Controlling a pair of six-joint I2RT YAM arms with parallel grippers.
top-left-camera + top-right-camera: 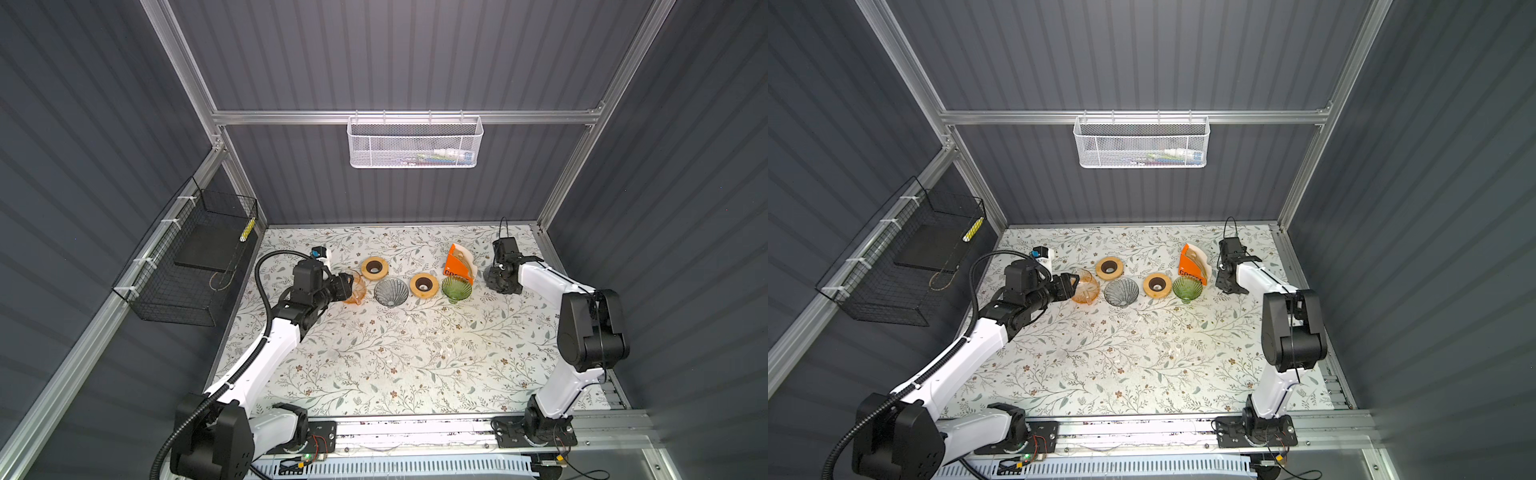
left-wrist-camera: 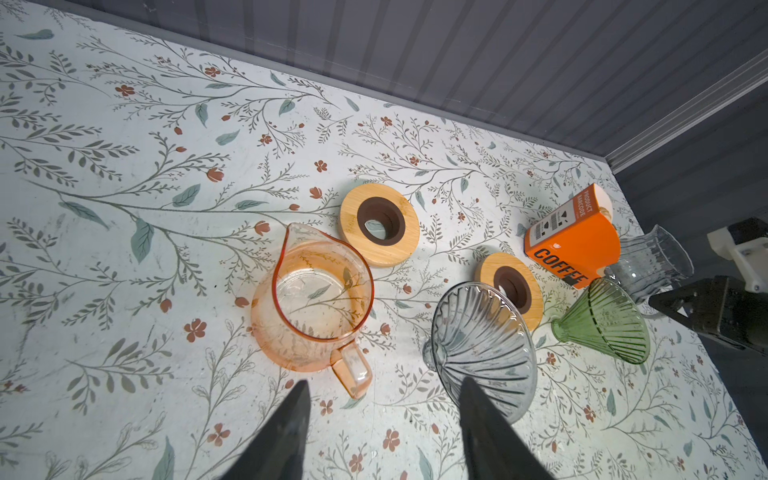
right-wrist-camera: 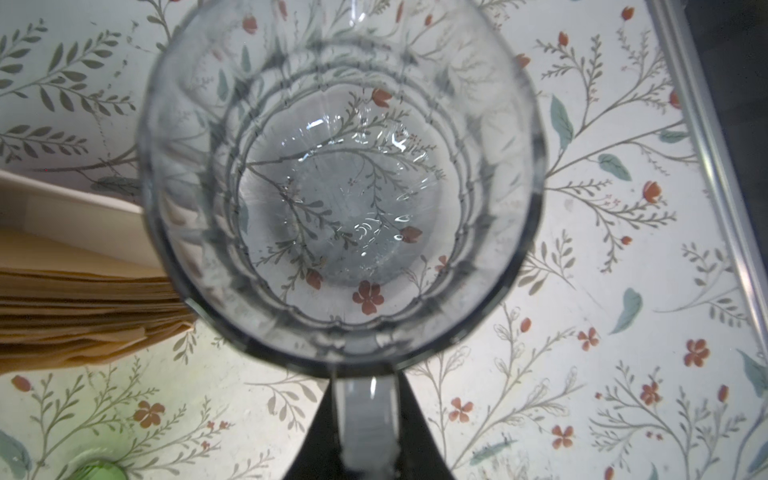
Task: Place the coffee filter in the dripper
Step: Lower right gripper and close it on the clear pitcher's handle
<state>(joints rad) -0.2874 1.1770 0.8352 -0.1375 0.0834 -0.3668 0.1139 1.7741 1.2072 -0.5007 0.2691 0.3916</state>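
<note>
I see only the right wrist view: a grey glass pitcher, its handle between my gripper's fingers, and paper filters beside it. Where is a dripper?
Observer: The green dripper stands upright in front of the orange filter box.
Operator: Is there another one?
Observer: Yes, a grey dripper, also upright, left of the green one, past a wooden ring.
Operator: And the left gripper?
Observer: The left gripper is open and empty, near the handle of an orange pitcher.

Green dripper (image 1: 456,289), orange filter box (image 1: 454,266)
</note>
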